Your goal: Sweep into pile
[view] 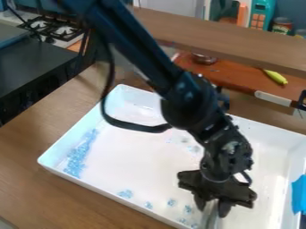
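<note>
"Spotted the gripper [213,209]?"

"Found it low over the white tray [131,156], toward the bottom right of the view. Saw the fingers [224,208] set narrow, around a thin grey tool [210,219]."

"Recognized the tool?"

"Couldn't tell its kind. Made out only a slim upright part, running down to the bottom edge of the view."

"Looked for the blue bits too?"

"Found a long band of blue bits [78,156] beside the tray's left wall. Noticed small clumps [125,193] spread out near the front wall, between band and tool, and a few pale bits [194,149] farther in, near the arm."

"Noted anything on the right?"

"Saw a bright blue patch [299,194] at the tray's right wall."

"And around the tray?"

"Saw a wooden surface [36,134] beneath it, a wooden ledge [233,38] behind, a yellow-green toy [275,77] on a reddish-brown counter [233,74], and a stove [53,29] at the upper left."
</note>
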{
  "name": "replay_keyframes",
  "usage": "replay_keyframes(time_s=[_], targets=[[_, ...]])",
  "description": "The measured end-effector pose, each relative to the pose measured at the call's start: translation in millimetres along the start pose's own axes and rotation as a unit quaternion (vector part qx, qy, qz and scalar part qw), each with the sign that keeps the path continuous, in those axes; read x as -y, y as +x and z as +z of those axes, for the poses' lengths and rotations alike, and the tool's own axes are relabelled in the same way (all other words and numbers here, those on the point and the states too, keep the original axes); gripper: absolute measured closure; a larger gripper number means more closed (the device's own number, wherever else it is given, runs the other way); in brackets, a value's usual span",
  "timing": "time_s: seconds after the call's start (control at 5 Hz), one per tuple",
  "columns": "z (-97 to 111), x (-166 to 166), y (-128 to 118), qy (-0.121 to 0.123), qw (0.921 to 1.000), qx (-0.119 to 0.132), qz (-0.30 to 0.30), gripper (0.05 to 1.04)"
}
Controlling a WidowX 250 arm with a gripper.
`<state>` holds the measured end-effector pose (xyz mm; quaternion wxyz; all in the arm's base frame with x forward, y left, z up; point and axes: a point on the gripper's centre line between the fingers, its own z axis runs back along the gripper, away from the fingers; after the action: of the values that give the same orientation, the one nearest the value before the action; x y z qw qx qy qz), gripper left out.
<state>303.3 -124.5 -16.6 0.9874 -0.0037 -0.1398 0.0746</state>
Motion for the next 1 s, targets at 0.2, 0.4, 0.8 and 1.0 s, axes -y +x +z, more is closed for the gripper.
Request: replay_keyframes(time_s=[0.2,0.4,0.8,1.0], targets=[[1.4,-27.5,-2.1,0.001,0.9999,0.004,0.009,0.701],[2.8,-52.8,-7.3,0.003,0.9999,0.0,0.013,0.701],[0.4,-96.3,-4.8,0.023,0.9997,0.004,0.002,0.701],[-3.7,-117.7,4.8,0.041,0.9991,0.011,-0.002,0.701]])
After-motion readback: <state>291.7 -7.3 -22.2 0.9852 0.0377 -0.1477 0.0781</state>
